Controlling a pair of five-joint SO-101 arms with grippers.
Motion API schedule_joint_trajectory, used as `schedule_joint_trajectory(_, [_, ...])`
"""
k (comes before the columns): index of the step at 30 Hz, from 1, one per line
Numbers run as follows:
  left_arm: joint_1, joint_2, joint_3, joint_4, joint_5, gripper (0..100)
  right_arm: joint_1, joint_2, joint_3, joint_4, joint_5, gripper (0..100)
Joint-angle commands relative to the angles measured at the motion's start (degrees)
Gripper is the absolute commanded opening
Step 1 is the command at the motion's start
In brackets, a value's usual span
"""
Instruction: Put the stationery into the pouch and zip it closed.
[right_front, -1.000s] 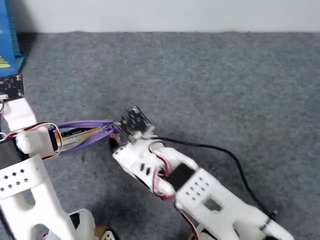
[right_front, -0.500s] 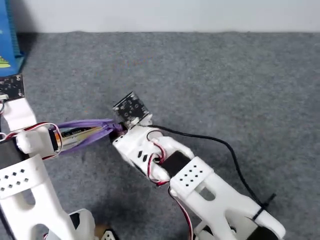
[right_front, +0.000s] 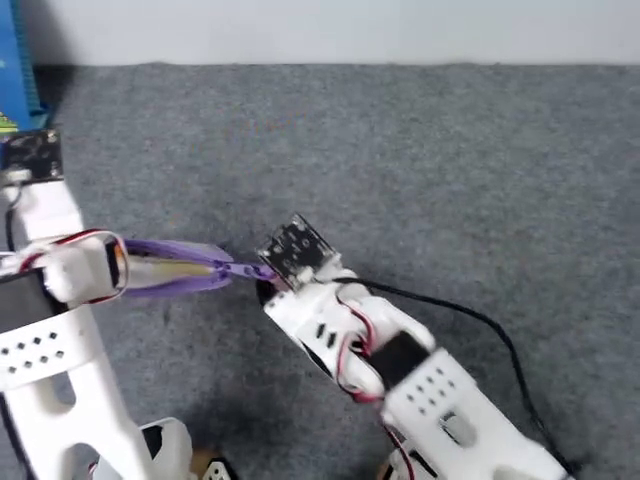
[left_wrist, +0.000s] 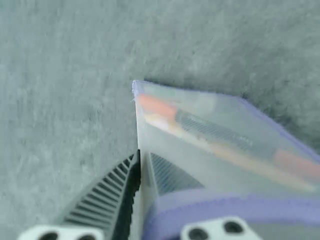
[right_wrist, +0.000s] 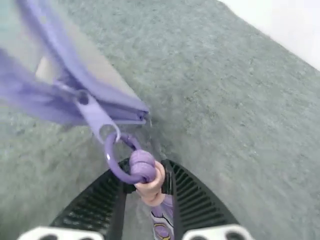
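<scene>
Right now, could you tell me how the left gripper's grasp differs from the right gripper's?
The left gripper clamps the pouch itself, by its translucent wall. The right gripper pinches only the small bead charm that hangs from the ring on the zipper pull. The left gripper's end shows the pens inside, while the right gripper's end is the zipper end. Both are shut, at opposite ends of the same pouch.

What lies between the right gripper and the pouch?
In the right wrist view, the zipper pull and a purple cord loop link the pouch to the right gripper.
</scene>
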Motion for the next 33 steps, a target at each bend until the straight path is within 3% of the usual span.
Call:
schedule_joint_trajectory(1, [6.24,0.09,-0.04,-5.63,-3.60,1,-1.80,-11.30,-0.35,9.80,0.70,0.8])
schedule_joint_trajectory(8, [22.42,0.18,3.21,-16.18,-13.19,2,-10.15,-27.82,0.53,26.68,0.09,0.8])
schedule_joint_trajectory(12, [29.71,0.18,8.13,-23.21,-20.66,12,-10.42,-35.91,2.64,32.57,0.00,0.8])
schedule_joint_trajectory(15, [32.70,0.18,9.19,-28.13,-20.92,16,-10.42,-42.24,5.27,36.53,0.00,0.8])
schedule_joint_trajectory(20, [40.35,-0.18,5.41,-28.92,-20.92,17,-10.33,-52.70,6.86,43.65,0.00,0.8])
schedule_joint_trajectory(25, [47.74,-0.35,3.12,-28.92,-20.92,17,-9.98,-52.18,3.43,49.71,-3.34,0.8])
schedule_joint_trajectory(33, [55.47,-0.44,0.84,-28.84,-21.10,17,-7.87,-52.26,1.32,49.27,-3.52,0.8])
